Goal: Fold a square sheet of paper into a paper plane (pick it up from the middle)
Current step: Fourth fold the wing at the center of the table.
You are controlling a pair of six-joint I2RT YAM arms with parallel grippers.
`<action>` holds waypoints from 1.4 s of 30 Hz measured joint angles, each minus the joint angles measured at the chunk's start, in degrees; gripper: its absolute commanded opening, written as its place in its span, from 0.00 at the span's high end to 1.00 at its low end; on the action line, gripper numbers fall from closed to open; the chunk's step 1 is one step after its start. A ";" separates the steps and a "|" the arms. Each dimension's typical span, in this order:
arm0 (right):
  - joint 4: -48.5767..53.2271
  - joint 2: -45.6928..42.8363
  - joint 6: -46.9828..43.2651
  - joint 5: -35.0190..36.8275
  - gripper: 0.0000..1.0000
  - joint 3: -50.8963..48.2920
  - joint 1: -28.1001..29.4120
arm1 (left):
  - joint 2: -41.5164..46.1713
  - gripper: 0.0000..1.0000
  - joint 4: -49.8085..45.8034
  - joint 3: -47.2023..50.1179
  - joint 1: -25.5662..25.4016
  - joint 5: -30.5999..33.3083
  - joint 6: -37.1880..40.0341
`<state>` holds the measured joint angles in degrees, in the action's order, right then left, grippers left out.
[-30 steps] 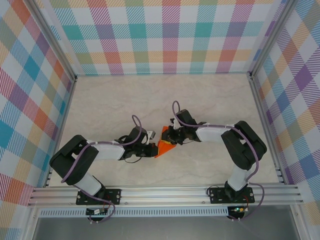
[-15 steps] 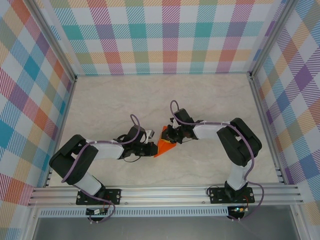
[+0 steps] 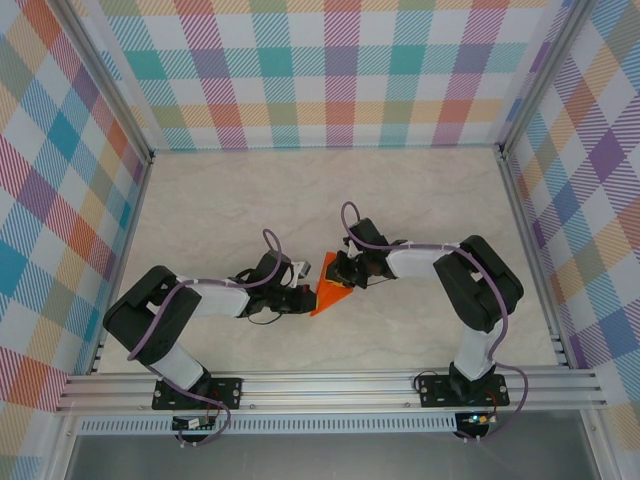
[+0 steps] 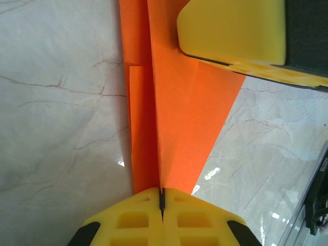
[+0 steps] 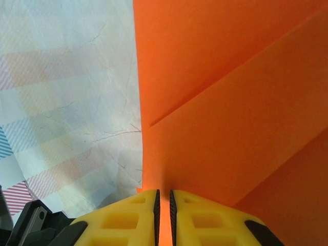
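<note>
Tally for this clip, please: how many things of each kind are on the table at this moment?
Folded orange paper: 1
Robot arms: 2, left arm and right arm
Total: 3

The left arm and right arm are showing black joints and white links. Purple cables are trailing along both.

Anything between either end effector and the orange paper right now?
Nothing visible. The left end effector is shut on the folded bright orange paper sheet along a fold, and the right end effector is slightly open over its surface.
</note>
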<state>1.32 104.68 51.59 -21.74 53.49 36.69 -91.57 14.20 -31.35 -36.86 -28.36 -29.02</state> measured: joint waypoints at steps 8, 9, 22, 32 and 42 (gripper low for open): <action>-0.22 1.22 -0.02 -0.28 0.83 0.15 -0.33 | -1.07 1.00 1.20 -0.15 0.46 -1.46 -1.31; -0.22 1.22 -0.04 -0.37 0.83 0.20 -0.33 | -1.25 1.00 1.22 -0.22 0.59 -1.77 -1.55; -1.36 1.25 -0.79 -3.67 0.82 0.63 -0.66 | -2.51 1.00 2.56 -0.28 2.21 -4.85 -4.72; -2.27 3.65 -1.14 -5.38 0.83 2.54 -0.66 | -2.89 1.00 4.04 0.15 3.28 -5.75 -6.14; -1.90 4.63 -1.36 -5.09 0.83 2.99 -0.63 | -2.97 0.96 4.68 0.48 3.41 -5.95 -6.16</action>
<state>-0.58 109.32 50.24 -26.83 56.49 36.05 -94.54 18.87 -30.87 -33.45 -34.30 -35.18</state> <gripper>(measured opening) 0.172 0.045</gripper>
